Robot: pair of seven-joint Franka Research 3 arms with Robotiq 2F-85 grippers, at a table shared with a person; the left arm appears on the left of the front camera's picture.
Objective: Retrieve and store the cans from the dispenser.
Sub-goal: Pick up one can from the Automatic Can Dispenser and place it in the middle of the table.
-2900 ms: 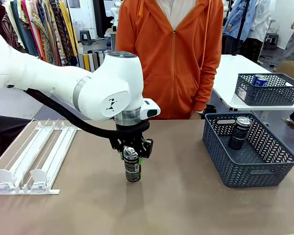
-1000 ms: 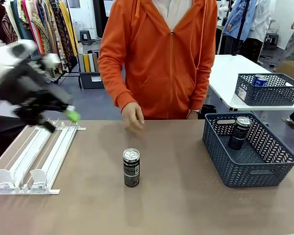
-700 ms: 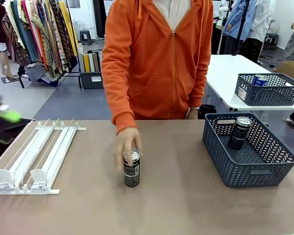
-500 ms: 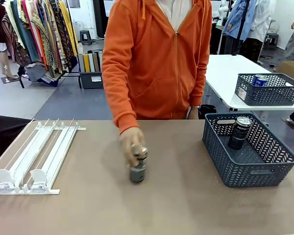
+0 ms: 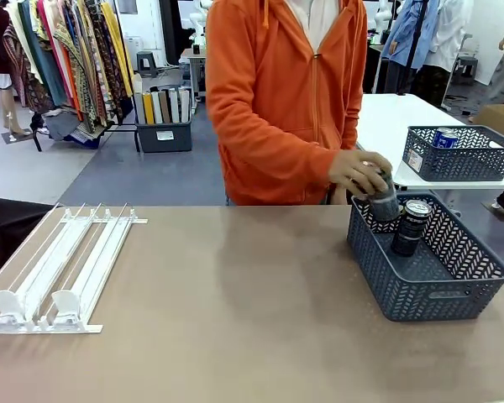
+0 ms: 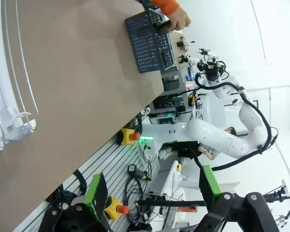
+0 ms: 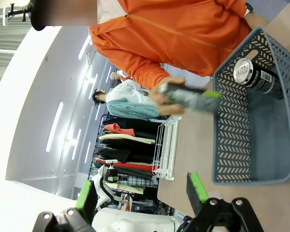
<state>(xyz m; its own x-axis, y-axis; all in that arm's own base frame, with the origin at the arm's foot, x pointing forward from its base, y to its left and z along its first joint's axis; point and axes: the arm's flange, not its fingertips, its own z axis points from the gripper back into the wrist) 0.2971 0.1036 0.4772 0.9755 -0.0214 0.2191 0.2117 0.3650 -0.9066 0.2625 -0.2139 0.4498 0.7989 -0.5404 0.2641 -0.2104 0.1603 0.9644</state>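
One dark can (image 5: 383,200) was in the person's hand (image 5: 358,172), gripped near its top and carried over the far left corner of the grey basket (image 5: 441,294), apparently so it could be lowered in upright beside the second dark can (image 5: 412,227) already standing there. The white dispenser (image 5: 55,269) lay bare at the left of the surface (image 5: 235,336). Both robot grippers (image 6: 152,186) (image 7: 140,193) hung back with fingers spread wide and holding nothing, leaving the storing to the person.
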